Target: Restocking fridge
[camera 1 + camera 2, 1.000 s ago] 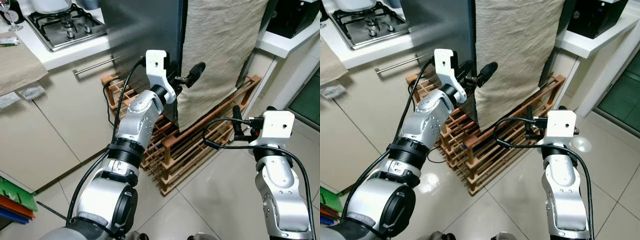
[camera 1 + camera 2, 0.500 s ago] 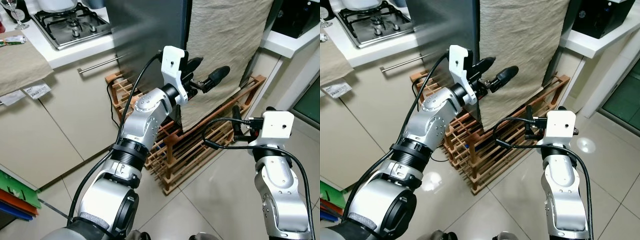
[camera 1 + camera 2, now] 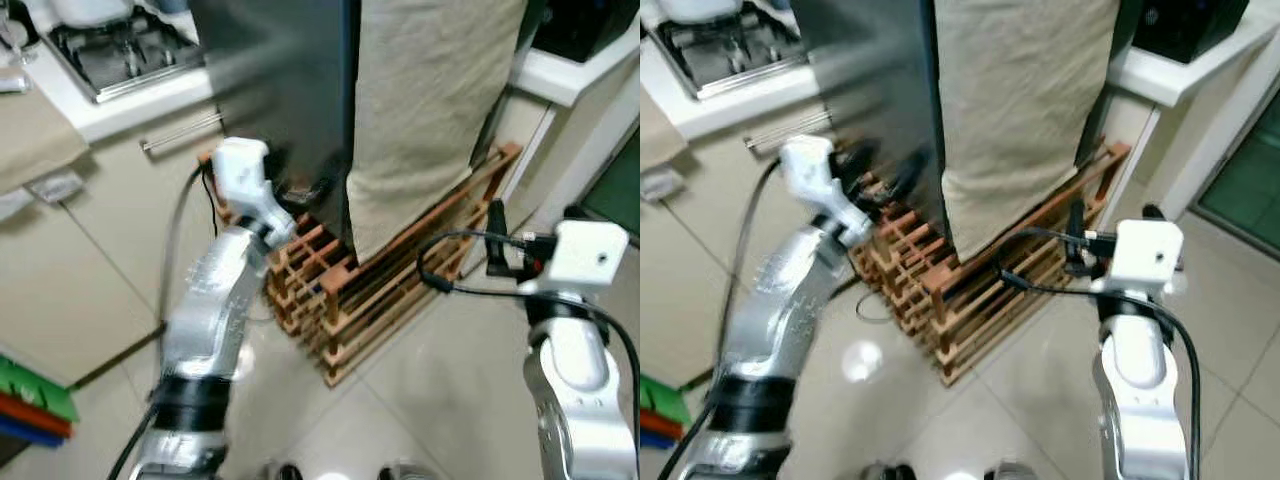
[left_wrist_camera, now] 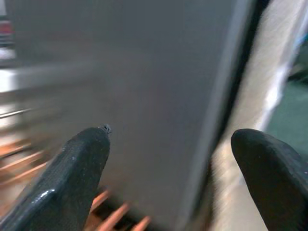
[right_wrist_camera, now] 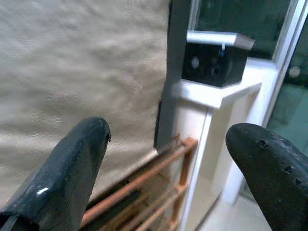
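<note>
The fridge (image 3: 290, 90) looks shut and nothing restocked; left hand (image 3: 885, 170) near it, right hand (image 3: 497, 240) idle, both fingers apart, empty.

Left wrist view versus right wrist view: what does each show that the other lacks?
The left wrist view alone has the grey fridge side filling the space between the open left gripper fingers. The right wrist view alone has the black appliance on the white counter, beyond the open right gripper. Both share the beige cloth and the wooden rack below.
</note>
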You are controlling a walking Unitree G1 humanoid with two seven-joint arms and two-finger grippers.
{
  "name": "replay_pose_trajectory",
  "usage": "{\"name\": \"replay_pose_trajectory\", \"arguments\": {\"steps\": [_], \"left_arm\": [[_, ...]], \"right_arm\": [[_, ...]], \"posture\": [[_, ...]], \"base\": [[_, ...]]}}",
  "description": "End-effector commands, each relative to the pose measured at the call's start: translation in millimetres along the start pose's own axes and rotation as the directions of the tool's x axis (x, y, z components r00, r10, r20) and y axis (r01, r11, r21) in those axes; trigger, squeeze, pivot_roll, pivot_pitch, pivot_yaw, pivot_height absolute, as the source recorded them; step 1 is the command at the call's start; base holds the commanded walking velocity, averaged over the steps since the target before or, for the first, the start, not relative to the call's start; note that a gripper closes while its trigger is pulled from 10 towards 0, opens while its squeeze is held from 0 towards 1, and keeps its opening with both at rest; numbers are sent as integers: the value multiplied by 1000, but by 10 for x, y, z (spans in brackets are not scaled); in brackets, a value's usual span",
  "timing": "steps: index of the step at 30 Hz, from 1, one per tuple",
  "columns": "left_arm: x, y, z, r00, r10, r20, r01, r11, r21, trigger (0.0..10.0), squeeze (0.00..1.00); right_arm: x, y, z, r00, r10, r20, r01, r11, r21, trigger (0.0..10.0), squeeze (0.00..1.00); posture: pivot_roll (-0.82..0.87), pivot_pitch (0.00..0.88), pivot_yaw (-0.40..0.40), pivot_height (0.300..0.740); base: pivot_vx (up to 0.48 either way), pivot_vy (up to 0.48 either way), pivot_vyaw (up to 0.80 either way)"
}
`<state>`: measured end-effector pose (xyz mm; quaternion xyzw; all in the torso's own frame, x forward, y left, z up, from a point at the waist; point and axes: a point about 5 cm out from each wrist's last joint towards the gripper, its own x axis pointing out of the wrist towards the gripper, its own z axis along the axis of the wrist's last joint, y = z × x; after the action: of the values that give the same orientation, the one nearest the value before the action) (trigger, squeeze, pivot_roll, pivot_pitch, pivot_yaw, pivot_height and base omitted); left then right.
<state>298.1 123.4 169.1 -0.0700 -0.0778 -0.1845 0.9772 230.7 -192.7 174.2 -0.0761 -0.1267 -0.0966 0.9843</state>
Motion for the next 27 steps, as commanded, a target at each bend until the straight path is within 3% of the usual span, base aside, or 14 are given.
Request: {"name": "replay_pose_trajectory", "arguments": {"steps": [1, 6, 7, 9, 16, 23, 27], "left_arm": [[-75, -95, 49, 1000, -21, 16, 19, 994, 108, 10000, 0], [-245, -98, 107, 996, 83, 39, -89, 981, 170, 10000, 0], [-227, -40, 216, 976, 193, 101, -209, 962, 179, 10000, 0], [-207, -3, 226, 961, 251, 113, -268, 948, 172, 10000, 0], [-120, -56, 164, 974, 211, 80, -221, 962, 158, 10000, 0], [-30, -172, 289, 976, 162, 146, -177, 980, 94, 10000, 0], [-22, -121, 435, 954, 210, 213, -227, 972, 63, 10000, 0]], "right_arm": [[-34, 12, 136, 997, -9, 81, 10, 1000, -4, 10000, 561], [-53, -36, 142, 996, -23, 92, 23, 1000, 6, 10000, 541], [-65, -26, 123, 995, -3, 95, 2, 1000, 13, 10000, 541], [-78, -4, 104, 995, 16, 97, -17, 1000, 17, 10000, 533], [-18, -20, 40, 996, 11, 89, -11, 1000, -3, 10000, 518], [95, 11, 56, 994, 27, 110, -24, 999, -21, 10000, 518], [158, 29, 203, 983, 49, 177, -42, 998, -41, 10000, 522]], "posture": [[-181, 52, 58, 740], [-175, 45, 50, 740], [-166, 48, 43, 740], [-169, 45, 40, 740], [-179, 44, 40, 740], [-189, 30, 47, 740], [-192, 33, 43, 740]], "base": [[0, 0, 0], [0, 0, 0], [0, 0, 0], [0, 0, 0], [0, 0, 0], [0, 0, 0], [240, 0, 0]]}}
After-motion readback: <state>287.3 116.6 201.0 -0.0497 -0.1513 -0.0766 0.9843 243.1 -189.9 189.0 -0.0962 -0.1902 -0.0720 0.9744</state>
